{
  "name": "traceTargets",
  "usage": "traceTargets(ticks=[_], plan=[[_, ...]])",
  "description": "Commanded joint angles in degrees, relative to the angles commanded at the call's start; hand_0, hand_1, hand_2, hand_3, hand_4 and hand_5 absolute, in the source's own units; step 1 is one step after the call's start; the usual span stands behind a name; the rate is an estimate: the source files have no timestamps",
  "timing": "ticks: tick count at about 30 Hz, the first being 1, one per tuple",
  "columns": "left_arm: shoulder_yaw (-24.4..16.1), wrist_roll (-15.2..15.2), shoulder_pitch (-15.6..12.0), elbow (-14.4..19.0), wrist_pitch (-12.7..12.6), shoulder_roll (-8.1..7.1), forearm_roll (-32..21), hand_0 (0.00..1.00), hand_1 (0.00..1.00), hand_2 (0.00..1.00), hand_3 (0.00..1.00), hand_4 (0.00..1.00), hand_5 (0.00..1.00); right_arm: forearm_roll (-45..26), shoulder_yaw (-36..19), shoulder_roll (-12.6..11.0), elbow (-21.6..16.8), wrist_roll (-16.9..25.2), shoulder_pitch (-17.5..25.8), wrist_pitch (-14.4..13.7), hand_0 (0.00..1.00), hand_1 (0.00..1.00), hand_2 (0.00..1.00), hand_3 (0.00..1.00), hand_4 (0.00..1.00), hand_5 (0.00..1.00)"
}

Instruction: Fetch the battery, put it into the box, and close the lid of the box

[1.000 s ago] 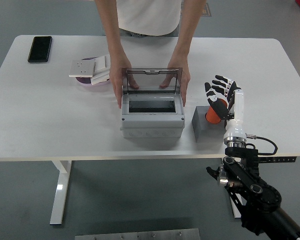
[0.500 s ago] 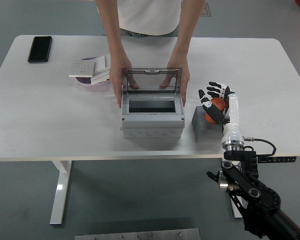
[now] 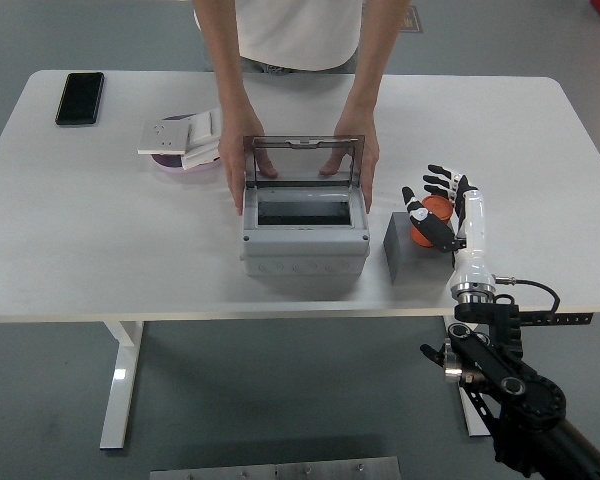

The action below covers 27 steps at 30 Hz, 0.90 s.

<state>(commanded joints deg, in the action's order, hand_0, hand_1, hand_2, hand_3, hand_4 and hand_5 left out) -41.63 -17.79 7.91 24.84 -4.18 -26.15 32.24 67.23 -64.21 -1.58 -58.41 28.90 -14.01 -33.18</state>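
The grey box (image 3: 305,240) stands mid-table with its clear lid (image 3: 303,160) raised upright. A person's hands (image 3: 238,170) hold the box on both sides. The orange battery (image 3: 423,236) sits on a grey block (image 3: 400,256) to the right of the box. My right hand (image 3: 430,198) is right at the battery with its fingers spread, thumb on the near side and fingers on the far side. The fingers are not closed on the battery. My left arm is not in view.
A black phone (image 3: 80,97) lies at the far left corner. White switch plates on a purple dish (image 3: 183,141) lie left of the box. A cable (image 3: 530,287) hangs off my right forearm at the table's near edge.
My right hand moved a little down and towards the battery, its fingers shifting around it. The person's hands and the box have not moved.
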Motion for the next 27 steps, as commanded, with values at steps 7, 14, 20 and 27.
traceTargets(ticks=[7, 14, 20, 27], plan=[[-0.07, -0.08, 0.10, 0.01, 0.06, 0.01, 0.13, 0.623, 0.741, 0.572, 0.497, 0.343, 0.002, -0.32, 0.08, 0.10, 0.74, 0.31, 0.22, 0.00, 0.659, 0.662, 0.686, 0.711, 0.826, 0.217], [-0.10, -0.18, -0.01, 0.03, 0.10, 0.14, 0.24, 0.622, 0.741, 0.573, 0.498, 0.339, 0.002, -0.23, 0.50, 0.37, 1.47, 0.26, 0.36, 0.09, 0.638, 0.656, 0.671, 0.701, 0.821, 0.197], [-0.21, -0.25, -0.08, 0.04, 0.06, 0.09, 0.35, 0.622, 0.741, 0.572, 0.497, 0.338, 0.002, -0.03, 0.65, 0.45, 1.76, 0.14, 0.31, 0.10, 0.648, 0.657, 0.668, 0.702, 0.826, 0.208], [-0.26, -0.23, 0.03, 0.00, 0.12, 0.07, 0.39, 0.621, 0.741, 0.572, 0.496, 0.339, 0.002, 0.22, 0.92, 0.44, 1.90, 0.03, 0.33, -0.58, 0.644, 0.656, 0.667, 0.702, 0.821, 0.196]])
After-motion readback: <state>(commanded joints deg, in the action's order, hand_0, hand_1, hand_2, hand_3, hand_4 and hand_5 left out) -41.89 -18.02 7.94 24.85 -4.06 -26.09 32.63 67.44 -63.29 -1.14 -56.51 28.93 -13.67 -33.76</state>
